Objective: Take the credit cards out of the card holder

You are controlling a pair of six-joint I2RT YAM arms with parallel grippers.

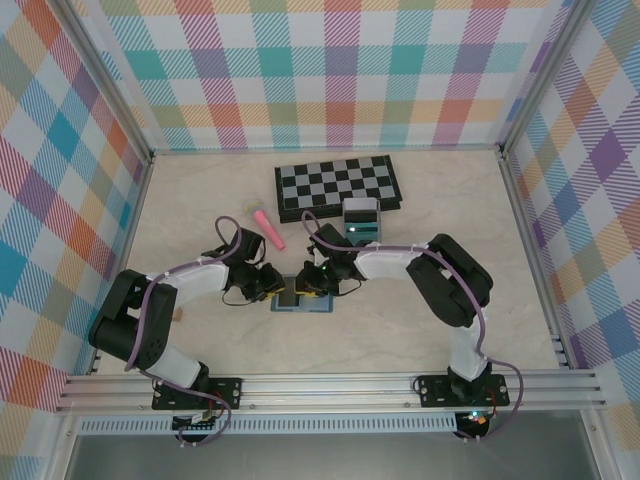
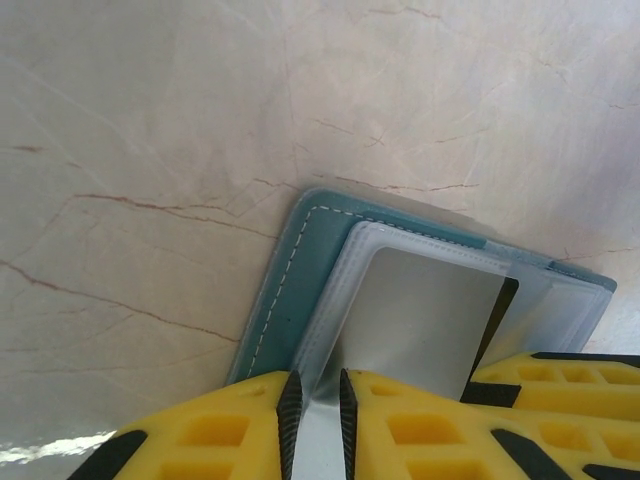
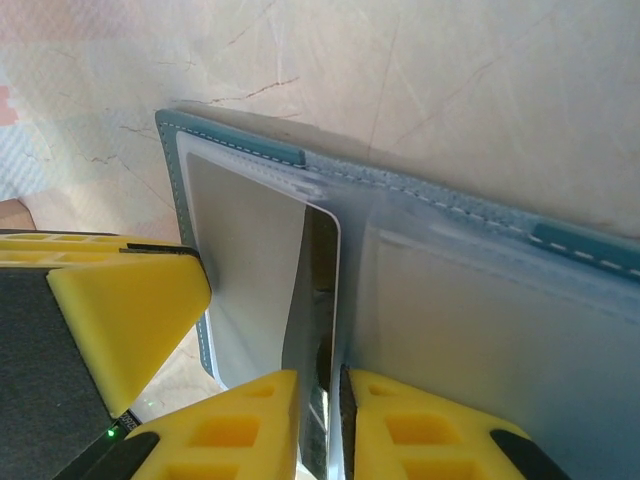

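The card holder lies open on the table between my two grippers, blue-grey with clear inner pockets. A pale grey credit card with a dark stripe sits in its left pocket. My left gripper is shut on the left edge of that pocket page of the card holder. My right gripper is shut on the striped edge of the credit card, which stands slightly lifted at the fold. Other credit cards, teal and pale grey, lie stacked in front of the chessboard.
A black-and-grey chessboard lies at the back centre, and a pink marker lies to the left of the loose cards. Checked walls close the table on three sides. The two grippers' yellow fingers are nearly touching over the holder.
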